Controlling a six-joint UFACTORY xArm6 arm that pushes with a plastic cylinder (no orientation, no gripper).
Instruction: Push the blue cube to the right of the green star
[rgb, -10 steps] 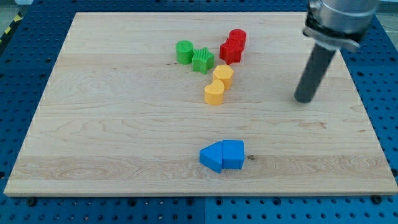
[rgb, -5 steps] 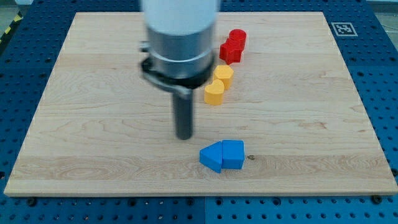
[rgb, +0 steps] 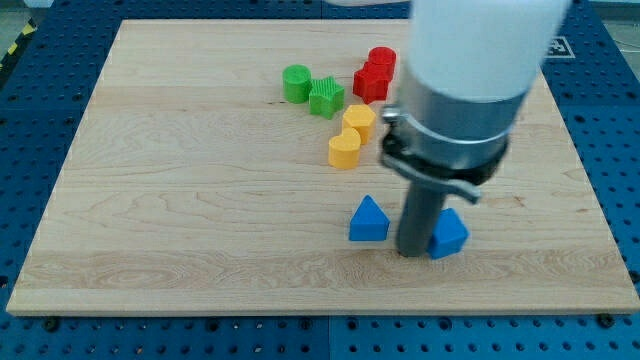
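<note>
Blue cube (rgb: 448, 234) low in the frame, right of centre, partly hidden behind the rod. My tip (rgb: 411, 252) planted on the board just left of it, touching or nearly so, squeezed between it and the blue triangle (rgb: 368, 220), which sits just to the tip's left. The two blue blocks apart, split by the rod. No pincer on this arm, only the rod, so nothing clenched or released.

Green star (rgb: 326, 97) well above, in the upper middle of the frame, far from the blue cube. Green cylinder (rgb: 296, 83) touching the star on its upper left. Two red blocks (rgb: 375, 74) pressed together just right of the star, shapes hard to make out beyond a rounded upper one and a star-like lower one. Two yellow blocks (rgb: 350, 136) in a slanted pair just below the star, touching each other, the lower one further left. Wooden board (rgb: 180, 200) under everything, on a blue perforated table (rgb: 20, 100).
</note>
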